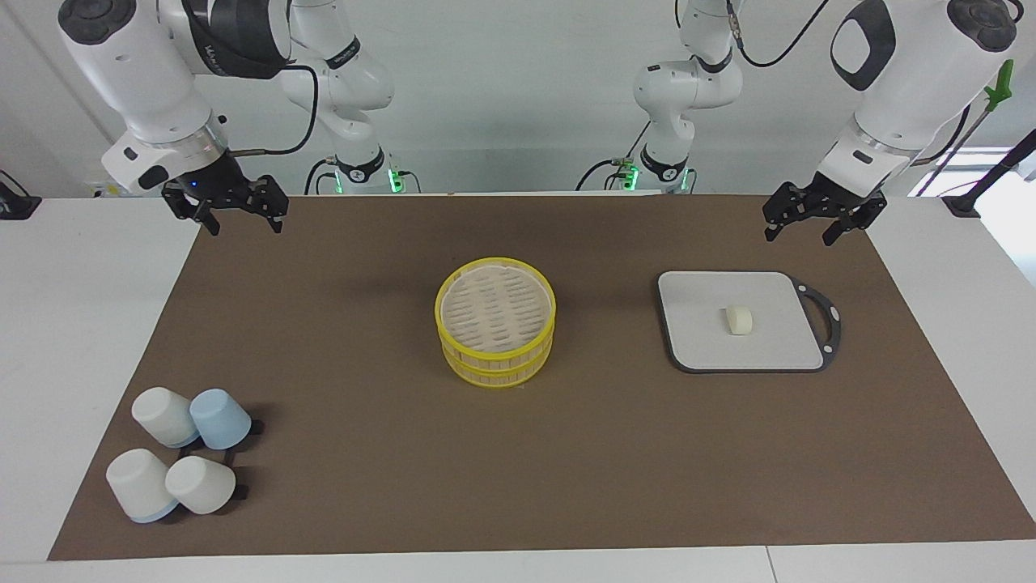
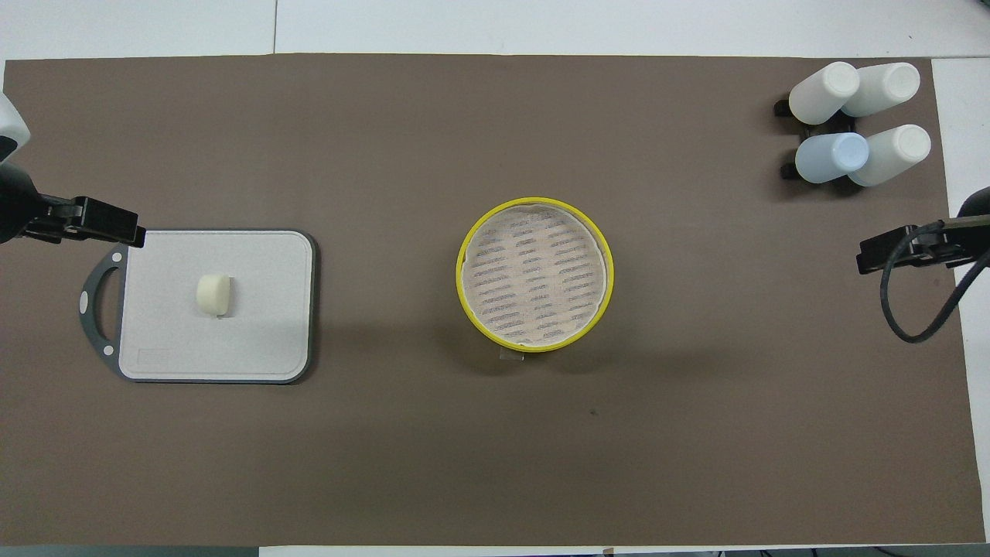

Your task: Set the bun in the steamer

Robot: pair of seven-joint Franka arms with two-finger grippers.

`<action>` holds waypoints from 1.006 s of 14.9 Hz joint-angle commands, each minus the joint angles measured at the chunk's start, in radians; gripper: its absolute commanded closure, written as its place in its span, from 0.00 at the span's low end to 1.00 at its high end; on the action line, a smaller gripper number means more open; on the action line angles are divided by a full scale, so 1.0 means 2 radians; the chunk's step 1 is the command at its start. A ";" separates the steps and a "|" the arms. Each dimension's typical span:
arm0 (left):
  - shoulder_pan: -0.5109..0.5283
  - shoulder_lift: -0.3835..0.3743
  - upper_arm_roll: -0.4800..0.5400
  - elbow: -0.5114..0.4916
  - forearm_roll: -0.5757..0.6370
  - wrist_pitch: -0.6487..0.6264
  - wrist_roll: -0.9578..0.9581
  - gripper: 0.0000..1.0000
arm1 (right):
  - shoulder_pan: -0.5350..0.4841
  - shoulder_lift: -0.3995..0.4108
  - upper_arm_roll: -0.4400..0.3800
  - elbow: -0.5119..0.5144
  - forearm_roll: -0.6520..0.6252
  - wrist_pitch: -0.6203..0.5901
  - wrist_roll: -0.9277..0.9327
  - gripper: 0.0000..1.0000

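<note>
The bun (image 1: pixel 738 319) (image 2: pixel 214 295), a small cream lump, lies alone on the grey board (image 1: pixel 704 348) (image 2: pixel 263 340) toward the left arm's end of the table. The steamer (image 1: pixel 495 356) (image 2: pixel 459 278), a round yellow-rimmed bamboo basket, stands mid-table; a pale slatted surface shows inside its top rim. My left gripper (image 1: pixel 800 235) (image 2: pixel 128 228) hangs open and empty over the mat by the board's handled corner. Over the mat's edge at the right arm's end, my right gripper (image 1: pixel 244 227) (image 2: pixel 870 259) is open and empty too.
Several upturned cups (image 1: pixel 186 453) (image 2: pixel 851 124), white with one pale blue, cluster at the right arm's end, farther from the robots than the steamer. A brown mat (image 1: pixel 566 470) (image 2: pixel 495 464) covers most of the white table.
</note>
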 commanded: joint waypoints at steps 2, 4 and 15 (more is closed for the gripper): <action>-0.005 -0.002 0.004 0.004 0.011 0.003 -0.007 0.00 | -0.008 -0.005 0.007 -0.008 -0.005 0.002 -0.005 0.00; -0.003 -0.002 0.004 0.003 0.011 0.004 -0.006 0.00 | -0.008 -0.006 0.007 -0.009 -0.005 0.001 -0.005 0.00; 0.003 -0.009 0.017 -0.203 0.018 0.227 -0.002 0.00 | 0.185 0.161 0.011 0.157 0.018 0.001 0.250 0.00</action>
